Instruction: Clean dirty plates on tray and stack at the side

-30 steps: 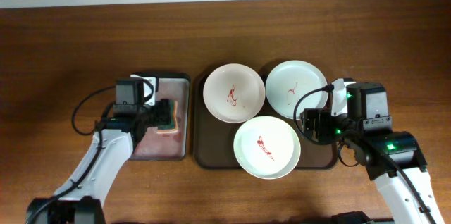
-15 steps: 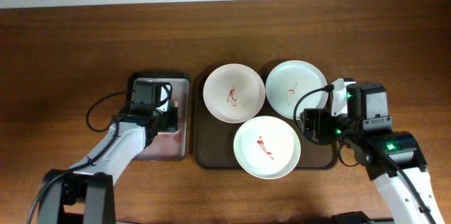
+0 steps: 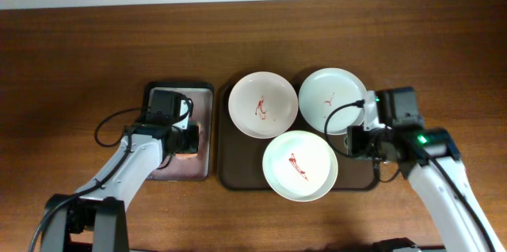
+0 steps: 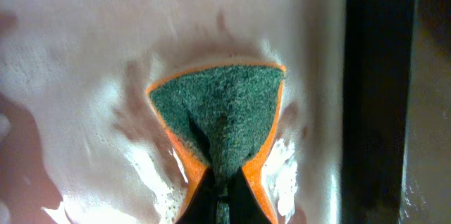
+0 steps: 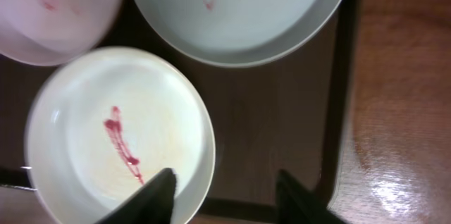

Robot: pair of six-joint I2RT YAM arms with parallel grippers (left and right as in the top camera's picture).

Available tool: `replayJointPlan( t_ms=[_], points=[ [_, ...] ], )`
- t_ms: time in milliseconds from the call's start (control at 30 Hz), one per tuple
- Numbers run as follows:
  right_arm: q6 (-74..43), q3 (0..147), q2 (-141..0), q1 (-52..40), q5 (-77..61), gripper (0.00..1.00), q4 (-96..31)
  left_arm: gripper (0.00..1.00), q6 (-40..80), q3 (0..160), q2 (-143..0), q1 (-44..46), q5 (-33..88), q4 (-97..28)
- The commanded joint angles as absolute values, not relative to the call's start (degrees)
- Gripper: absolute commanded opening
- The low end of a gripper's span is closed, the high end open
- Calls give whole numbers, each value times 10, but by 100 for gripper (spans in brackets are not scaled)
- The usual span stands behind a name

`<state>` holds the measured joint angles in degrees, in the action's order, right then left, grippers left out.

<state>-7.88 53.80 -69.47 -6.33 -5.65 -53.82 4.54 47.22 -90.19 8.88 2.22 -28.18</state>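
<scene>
Left jaws clamped on sponge (image 4: 218, 118), pressing it into soapy small tray (image 4: 70, 55) ahead, loading suds. Right jaws half open, dirty plate (image 5: 106, 132) rim between them on tray (image 5: 282, 111), likely lining up steadying grab.

Left arm (image 3: 135, 165) swings right, over small tray (image 3: 203, 93); fingers (image 4: 204, 206) now pinch sponge (image 4: 218, 118). Right arm (image 3: 432, 165) angles inward toward tray (image 3: 230, 179).

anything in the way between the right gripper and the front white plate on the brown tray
Nothing visible. The open right gripper hangs at the rim of the front round white plate; only that rim and bare dark brown tray show between its fingers.
</scene>
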Motion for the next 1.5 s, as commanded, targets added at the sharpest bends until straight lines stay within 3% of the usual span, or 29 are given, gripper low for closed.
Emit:
replayJointPlan(
  t_ms=[0,167,233,300,433,533,667,1467],
  points=[
    [-77,546,-768,-67,-77,39,-538,0,77,484,-891,90,52,-310],
    [-60,546,-881,-67,-101,36,-522,0,77,484,-891,90,53,-320],
    [-56,546,-926,-67,-117,25,-512,0,77,484,-891,90,54,-320],
    [-43,546,-956,-67,-149,23,-503,0,77,484,-891,90,54,-320],
    [-43,546,-982,-67,-152,20,-499,0,77,484,-891,90,54,-320],
    [-43,546,-982,-67,-153,8,-499,0,77,484,-891,90,54,-320],
    [-43,546,-982,-67,-153,4,-500,0,77,484,-891,90,54,-320],
    [-43,546,-982,-67,-152,4,-508,0,132,544,-748,64,24,-241]
  ],
)
